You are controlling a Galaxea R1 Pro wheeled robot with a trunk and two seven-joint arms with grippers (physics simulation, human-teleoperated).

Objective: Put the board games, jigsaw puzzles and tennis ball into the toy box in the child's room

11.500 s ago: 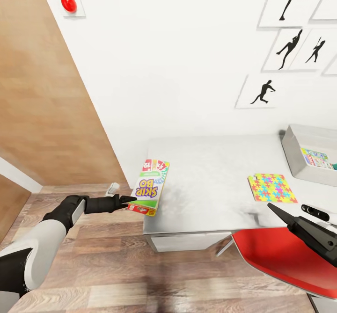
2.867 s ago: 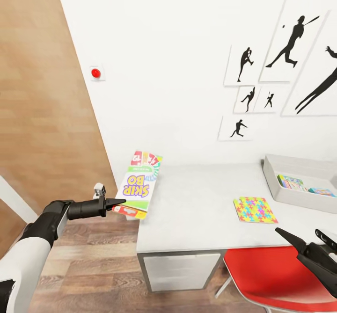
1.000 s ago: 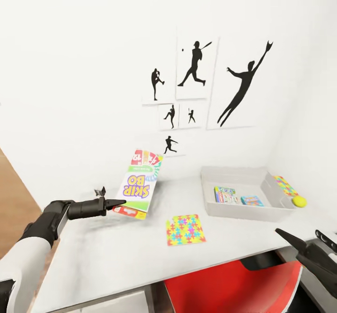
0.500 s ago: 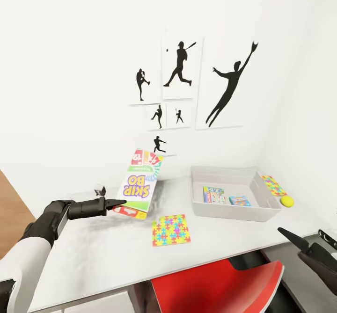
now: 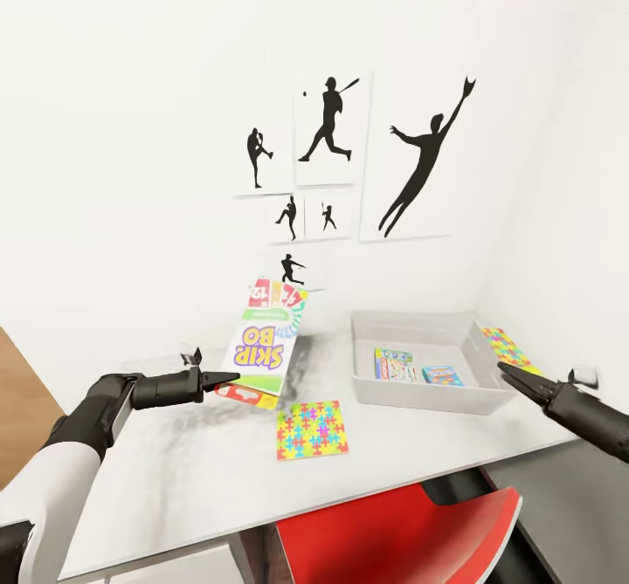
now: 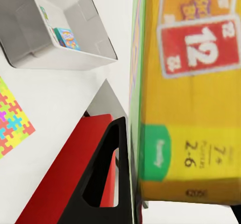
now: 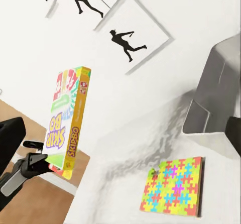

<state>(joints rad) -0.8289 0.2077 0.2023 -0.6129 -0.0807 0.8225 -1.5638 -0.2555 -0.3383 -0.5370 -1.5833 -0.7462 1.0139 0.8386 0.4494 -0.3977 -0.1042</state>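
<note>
My left gripper (image 5: 229,382) is shut on the lower edge of the SKIP-BO board game (image 5: 262,343), holding it upright above the table (image 5: 166,470), left of the toy box (image 5: 419,395). The left wrist view shows its cover (image 6: 191,83) against a finger (image 6: 108,174). Two more board games (image 5: 393,363) (image 5: 441,375) lie in the grey toy box. One jigsaw puzzle (image 5: 310,429) lies flat in front of the toy box, another (image 5: 505,346) beside its right end. My right gripper (image 5: 515,376) is open, low by the box's right front corner. The tennis ball is hidden.
A red chair (image 5: 411,523) is pushed under the table's front edge. Black sports-silhouette prints (image 5: 332,121) hang on the white wall behind. The right wrist view shows the held game (image 7: 68,123), the front puzzle (image 7: 173,189) and a toy box corner (image 7: 216,98).
The view has panned right, bringing the toy box toward the centre. My right arm has risen and reached forward to the box's right corner, covering the ball. The left gripper keeps hold of the game.
</note>
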